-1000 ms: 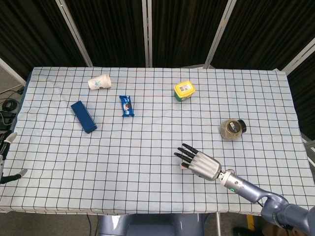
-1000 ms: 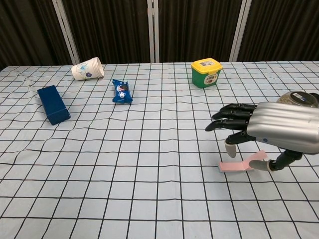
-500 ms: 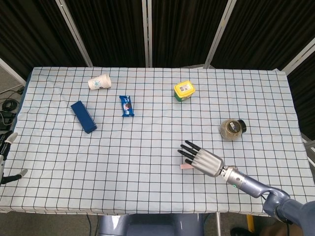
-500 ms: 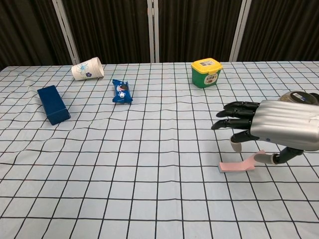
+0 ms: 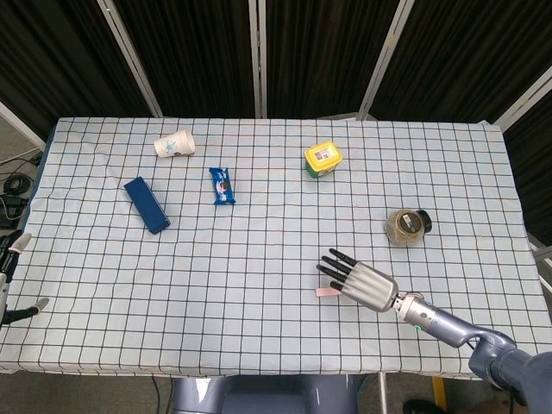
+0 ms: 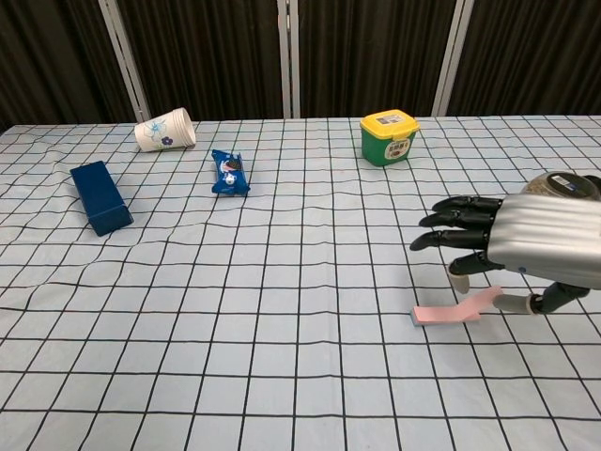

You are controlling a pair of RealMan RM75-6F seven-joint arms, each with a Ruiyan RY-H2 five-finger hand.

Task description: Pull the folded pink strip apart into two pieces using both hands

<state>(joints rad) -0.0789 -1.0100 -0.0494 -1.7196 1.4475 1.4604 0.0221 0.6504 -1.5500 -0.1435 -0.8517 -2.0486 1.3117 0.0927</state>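
The right hand (image 6: 526, 249) hovers above the near right part of the checked tablecloth (image 6: 282, 282), palm down, with its dark fingers (image 6: 451, 221) extended and slightly apart, pointing toward the left. It grips nothing. The thumb tip sits low, just beside the raised right end of the pink strip (image 6: 451, 311); whether it touches the strip cannot be told. In the head view the same hand (image 5: 360, 280) covers most of the strip, and only a small pink end (image 5: 325, 292) shows at its left edge.

The pink strip lies on the tablecloth under and just in front of the right hand. Its left end is flat on the cloth; its right end curves upward.

The left hand (image 5: 10, 285) appears only at the far left edge of the head view, off the table; its fingers are open.

Other items on the cloth:
- a paper cup (image 6: 165, 129) lying on its side, far left;
- a dark blue box (image 6: 100, 196);
- a blue snack packet (image 6: 229, 173);
- a green tub with a yellow lid (image 6: 389, 137);
- a jar (image 5: 407, 226) on its side, near the right hand.
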